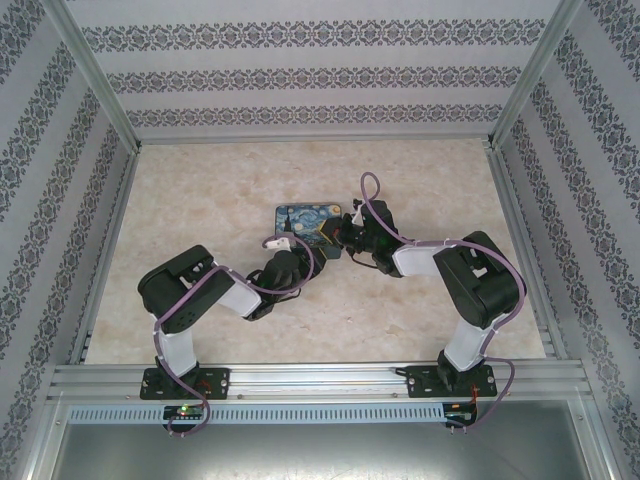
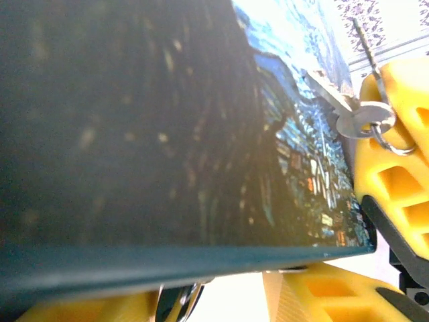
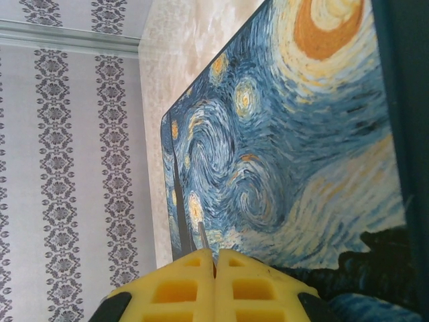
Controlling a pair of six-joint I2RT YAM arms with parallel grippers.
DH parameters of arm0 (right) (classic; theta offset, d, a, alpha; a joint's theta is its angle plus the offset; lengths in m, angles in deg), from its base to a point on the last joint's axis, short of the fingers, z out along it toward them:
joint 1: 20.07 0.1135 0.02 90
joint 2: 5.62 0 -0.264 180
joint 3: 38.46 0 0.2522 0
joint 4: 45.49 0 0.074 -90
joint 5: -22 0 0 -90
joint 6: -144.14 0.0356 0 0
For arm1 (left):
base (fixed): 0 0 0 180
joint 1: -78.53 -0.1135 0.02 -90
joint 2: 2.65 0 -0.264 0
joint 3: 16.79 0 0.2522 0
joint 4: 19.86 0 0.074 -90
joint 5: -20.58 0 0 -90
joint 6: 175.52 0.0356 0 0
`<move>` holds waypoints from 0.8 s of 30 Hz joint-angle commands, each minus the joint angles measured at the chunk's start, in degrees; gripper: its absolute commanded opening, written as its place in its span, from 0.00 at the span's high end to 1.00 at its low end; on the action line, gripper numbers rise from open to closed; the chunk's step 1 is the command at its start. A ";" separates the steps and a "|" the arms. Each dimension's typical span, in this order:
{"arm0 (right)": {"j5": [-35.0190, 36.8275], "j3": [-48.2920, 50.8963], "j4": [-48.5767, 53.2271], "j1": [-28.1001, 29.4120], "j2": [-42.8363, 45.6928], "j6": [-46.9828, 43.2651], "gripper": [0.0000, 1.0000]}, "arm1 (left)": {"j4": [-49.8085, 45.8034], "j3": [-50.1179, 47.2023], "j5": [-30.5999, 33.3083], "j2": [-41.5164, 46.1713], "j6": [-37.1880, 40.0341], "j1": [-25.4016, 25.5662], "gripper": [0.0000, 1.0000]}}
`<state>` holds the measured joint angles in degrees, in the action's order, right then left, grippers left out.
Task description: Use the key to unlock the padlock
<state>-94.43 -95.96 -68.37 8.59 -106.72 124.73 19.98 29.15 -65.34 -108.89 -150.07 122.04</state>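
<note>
The night-sky tin [image 1: 303,224] lies mid-table, with both grippers at its near edge. In the left wrist view, my left gripper [image 2: 221,295] sits under the tin's dark edge [image 2: 201,258] with its yellow fingers [image 2: 315,292] apart. The padlock [image 2: 175,302], dark blue with a silver shackle, shows between them beside the left finger. My right gripper [image 3: 215,253] is shut on the key, whose thin silver blade [image 3: 202,235] pokes out over the tin's lid [image 3: 288,134]. The key's head and ring [image 2: 365,121] rest against the right gripper's finger [image 2: 395,174].
Patterned walls and aluminium posts [image 1: 100,90] box in the beige table [image 1: 200,190]. The left arm [image 1: 190,295] and right arm [image 1: 470,275] bend inward toward the tin. A metal rail [image 1: 320,378] runs along the near edge.
</note>
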 commanded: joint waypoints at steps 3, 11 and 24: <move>0.08 1.56 2.54 -0.37 -2.17 0.25 1.00 | -4.96 1.03 2.69 -3.18 2.24 0.26 0.61; 0.00 1.65 2.30 -0.45 -2.61 0.35 1.00 | -5.10 1.50 2.78 -3.98 2.15 0.26 0.71; -0.61 0.79 2.53 -0.96 -2.10 0.34 1.00 | -4.94 1.33 2.02 -4.07 1.20 0.01 0.93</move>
<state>-94.43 -95.96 -69.73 8.09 -107.35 124.95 19.52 30.64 -63.37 -110.92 -148.65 122.08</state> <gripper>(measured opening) 0.058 0.126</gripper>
